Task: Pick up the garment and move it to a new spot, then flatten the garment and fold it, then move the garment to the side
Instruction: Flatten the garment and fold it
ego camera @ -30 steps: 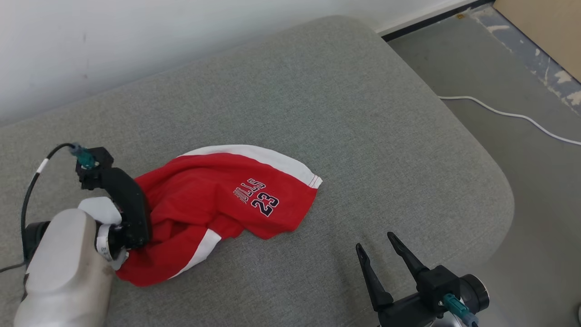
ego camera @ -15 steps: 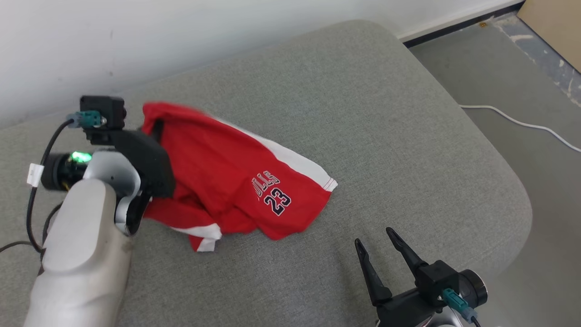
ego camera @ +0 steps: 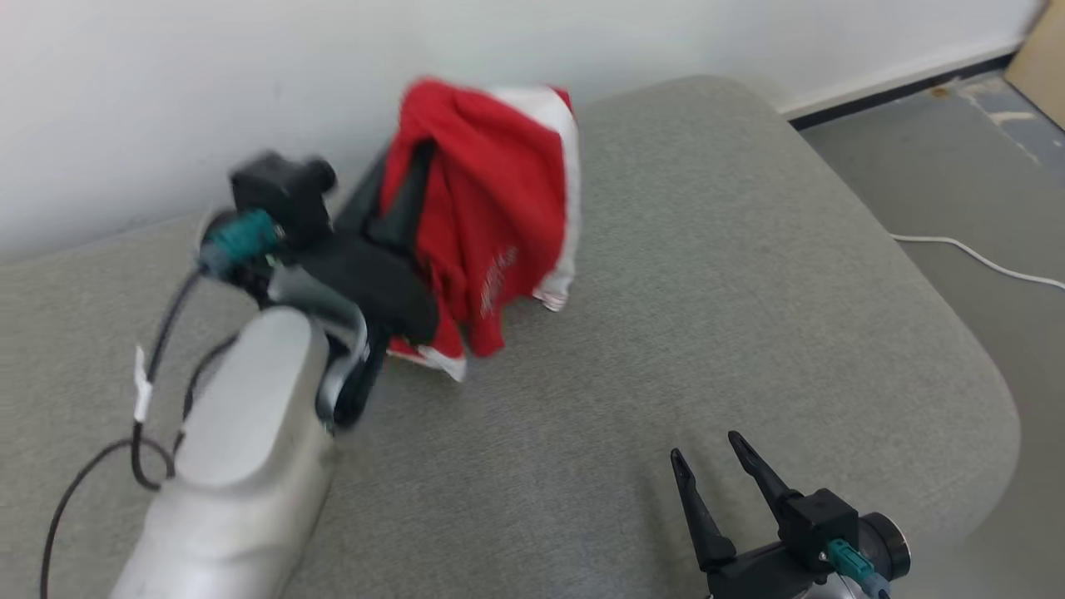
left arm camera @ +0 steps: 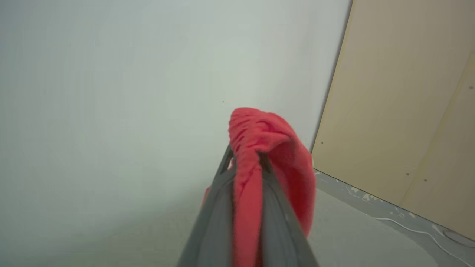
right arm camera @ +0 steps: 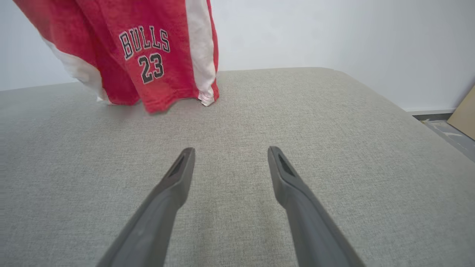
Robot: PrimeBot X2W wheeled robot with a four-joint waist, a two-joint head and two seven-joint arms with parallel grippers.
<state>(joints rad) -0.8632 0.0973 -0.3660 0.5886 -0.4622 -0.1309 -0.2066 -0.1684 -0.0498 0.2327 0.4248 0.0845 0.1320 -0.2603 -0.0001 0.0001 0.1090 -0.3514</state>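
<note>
A tabletop [ego camera: 666, 291] covered in grey woven fabric, rounded at its far corner, stands against a plain white wall [ego camera: 166, 83]. To the right lies a grey floor [ego camera: 957, 166] (scuffed and paint-flecked near the wall), edged by a dark baseboard [ego camera: 890, 94]. A thin white cable [ego camera: 923, 239] trails across the floor. A tan panel [left arm camera: 408, 111] stands in the corner.

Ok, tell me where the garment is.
In the head view the garment hangs from the left gripper, upper centre-left, over the grey cushion near the white wall.
</note>
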